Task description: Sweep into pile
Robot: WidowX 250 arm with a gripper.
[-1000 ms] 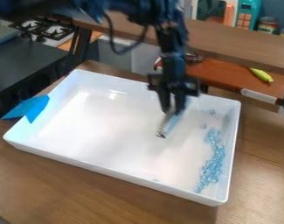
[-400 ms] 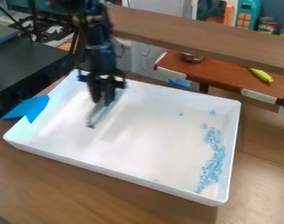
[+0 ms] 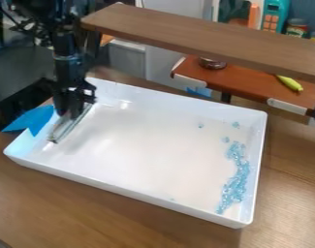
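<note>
Gripper (image 3: 72, 114) holds blade (image 3: 68, 128) at tray's left end

The black gripper is closed around what looks like a thin, flat blade, tilted inside the white tray (image 3: 137, 192), near its left wall. Pale blue beads (image 3: 234, 180) lie in a long, uneven band beside the right wall, reaching toward the near right corner. A few loose beads (image 3: 200, 126) sit farther back, apart from the band. Blue tape (image 3: 31, 119) covers part of the left rim.

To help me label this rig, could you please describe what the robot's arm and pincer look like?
The arm is black, with a slim lower section and bulkier, boxy parts higher up. The pincer is black too, with an angular, irregular outline.
</note>
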